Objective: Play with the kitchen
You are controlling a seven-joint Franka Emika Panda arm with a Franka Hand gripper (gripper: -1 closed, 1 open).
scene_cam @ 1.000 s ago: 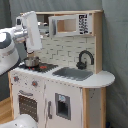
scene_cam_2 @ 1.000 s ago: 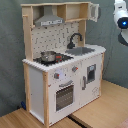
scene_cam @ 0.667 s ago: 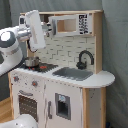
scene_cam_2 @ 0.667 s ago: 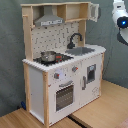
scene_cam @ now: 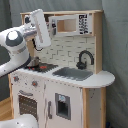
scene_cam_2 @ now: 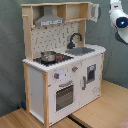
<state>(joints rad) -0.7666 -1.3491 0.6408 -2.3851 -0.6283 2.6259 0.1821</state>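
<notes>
The kitchen [scene_cam: 75, 95] is a tall white and light-wood toy with a black faucet [scene_cam: 84, 59], a sink [scene_cam: 75, 74], a pot [scene_cam: 34, 63] on the stovetop, a windowed oven door [scene_cam: 27, 106] and a small microwave [scene_cam: 65, 24]. In the second exterior view the kitchen [scene_cam_2: 55, 80] shows its grey hood [scene_cam_2: 49, 20], faucet [scene_cam_2: 75, 39], pot [scene_cam_2: 48, 56] and oven door [scene_cam_2: 65, 95]. My gripper [scene_cam: 43, 29] is held high at the first exterior view's left, in front of the kitchen's upper left part and above the pot. Nothing shows in it.
My white arm [scene_cam: 15, 45] fills the first exterior view's left side. A white arm part with a blue light [scene_cam_2: 120, 19] hangs at the second exterior view's upper right. The kitchen stands on a wooden floor [scene_cam_2: 105, 110] before a grey curtain [scene_cam_2: 10, 60].
In the first exterior view my arm and gripper have moved a little to the right, closer to the kitchen's upper left. The kitchen looks unchanged.
</notes>
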